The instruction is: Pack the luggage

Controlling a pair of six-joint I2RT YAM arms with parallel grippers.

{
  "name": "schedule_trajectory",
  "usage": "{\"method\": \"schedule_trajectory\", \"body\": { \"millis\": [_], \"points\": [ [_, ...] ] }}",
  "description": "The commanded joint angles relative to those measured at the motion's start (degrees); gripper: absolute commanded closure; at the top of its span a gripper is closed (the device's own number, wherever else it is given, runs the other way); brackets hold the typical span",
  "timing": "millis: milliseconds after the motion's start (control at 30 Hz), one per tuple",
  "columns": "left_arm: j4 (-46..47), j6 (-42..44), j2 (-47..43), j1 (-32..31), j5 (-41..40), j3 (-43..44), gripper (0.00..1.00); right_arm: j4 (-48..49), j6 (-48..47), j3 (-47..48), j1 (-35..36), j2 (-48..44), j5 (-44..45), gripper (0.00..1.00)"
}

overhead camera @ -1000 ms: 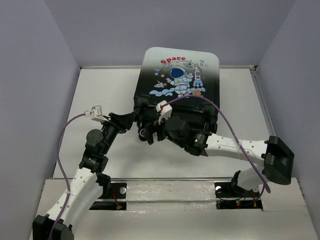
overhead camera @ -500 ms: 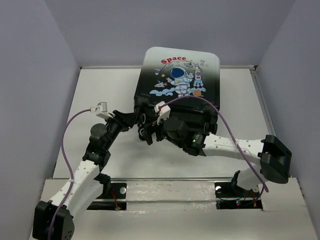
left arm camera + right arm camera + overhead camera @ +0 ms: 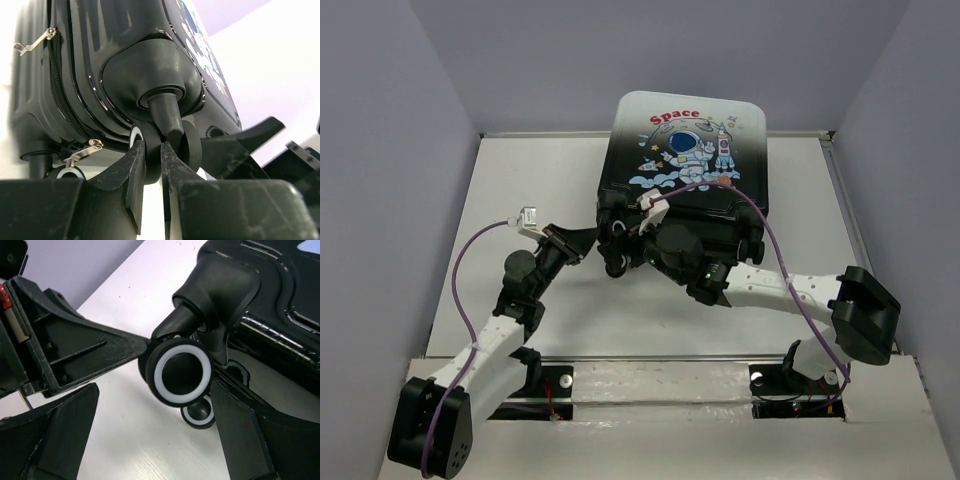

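Near edge: a white mounting strip (image 3: 660, 385) is running across the bottom of the overhead view, with both arm bases sitting on it at lower left and lower right.
Cables: a purple cable (image 3: 455, 290) is looping beside the left arm, and another is arching over the right arm.
Table: the white tabletop (image 3: 520, 180) is filling the middle of the frame and looks matte and bare around the arms. A raised lip is showing along its right side.
Left gripper (image 3: 152, 150): it is reaching in from the lower left. Its fingers are clenched on one disc of the wheel (image 3: 182, 372) at the case's near left corner.
Right gripper (image 3: 155, 387): it is coming in from the right with its jaws spread wide. One finger is standing on each side of that same wheel, and neither looks to be pressing on it.
Luggage (image 3: 685, 150): it is sitting at upper centre of the overhead view, at the far side of the table. The astronaut and red "Space" print is facing up and the wheeled end is pointing toward the arms.
Zip pulls: two metal pulls (image 3: 82, 150) are hanging off the side zipper in the left wrist view.
Room: plain pale grey-lilac walls (image 3: 670, 50) are closing in the table on the left, right and back.
Hard to make out: the right arm is covering the case's near edge. A second wheel (image 3: 197, 412) is peeking out, half hidden, behind the first. I cannot tell whether the far end of the case is resting flat or lifted against the back wall.
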Motion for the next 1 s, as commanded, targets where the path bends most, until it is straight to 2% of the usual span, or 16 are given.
{"method": "schedule_trajectory", "body": {
  "millis": [0, 100, 167, 300, 367, 433, 600, 900, 933, 967],
  "points": [
    [6.42, -2.97, 0.05, -1.16, 7.96, -0.88, 0.94, 6.91, 3.29, -1.29, -0.96, -1.64, -0.55, 0.02],
    [5.98, -2.45, 0.13, -1.16, 7.7, -0.71, 0.69, 8.75, 6.09, -3.31, -0.96, -2.52, 1.21, 0.02],
    [5.98, -2.18, 0.83, -1.16, 7.7, -0.45, 0.68, 10.68, 7.86, -4.28, -1.48, -2.96, 1.48, 0.02],
    [7.56, -2.44, 2.68, -1.16, 8.05, -0.01, 0.78, 12.53, 13.74, -5.16, -1.49, -2.44, 3.49, 0.02],
    [9.05, -3.06, 3.91, -1.16, 8.4, 0.08, 0.89, 12.45, 15.59, -4.73, -1.49, -1.56, 4.9, 0.02],
    [9.58, -3.41, 4.61, -1.16, 8.75, 0.08, 0.92, 12.18, 16.56, -4.29, -1.49, -0.86, 5.96, 0.02],
    [9.85, -3.15, 4.35, -1.16, 8.75, -0.09, 0.94, 12.36, 14.9, -0.69, -1.49, 2.48, 7.1, 0.02],
    [9.85, -2.97, 4.27, -1.16, 9.63, -0.27, 0.94, 12.1, 13.4, 5.91, -1.49, 8.11, 14.66, 0.12],
    [9.76, -2.97, 4.27, -1.16, 9.72, -0.27, 0.94, 12.1, 13.32, 6.35, -1.49, 8.46, 15.36, 0.14],
    [9.76, -2.88, 4.27, -1.16, 9.89, -0.27, 0.94, 12.1, 13.23, 6.96, -1.49, 8.72, 16.24, 0.22]
  ]
}}
